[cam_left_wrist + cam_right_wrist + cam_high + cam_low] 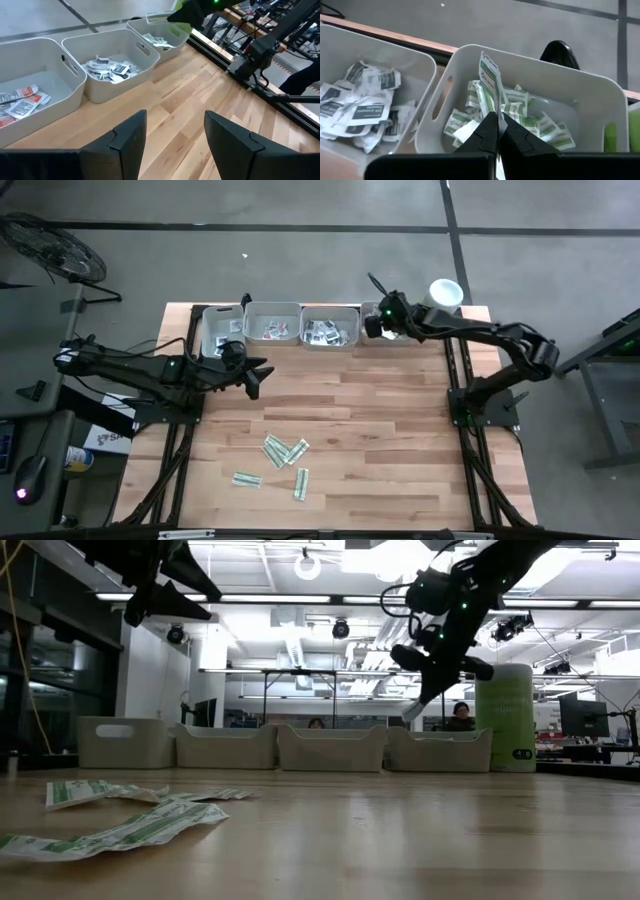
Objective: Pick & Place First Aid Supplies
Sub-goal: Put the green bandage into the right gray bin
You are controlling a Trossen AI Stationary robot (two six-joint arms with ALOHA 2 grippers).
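Note:
My right gripper [499,120] is shut on one narrow green-white sachet [490,75]. It hovers over the rightmost grey tray [600,100], which holds several more green-white strips [540,125]; in the high view it is at the far right of the tray row [372,323]. My left gripper [175,120] is open with nothing between its fingers, above bare wood in front of the left trays [257,377]. Several loose green-white sachets [285,452] lie flat on the table's near middle. My right gripper pinches one end of the strip sachet [495,106] between its two fingertips. The fingers slant down from above. The strip sticks out past the fingertips, along the fingers, lifted clear above the tray's contents [412,710].
A row of grey trays [272,323] stands along the far edge. The one beside the rightmost holds squarish white sachets with dark marks [365,107]. A tall pale green tub [518,715] stands at the far right corner. Bare wood lies between the trays and the loose sachets.

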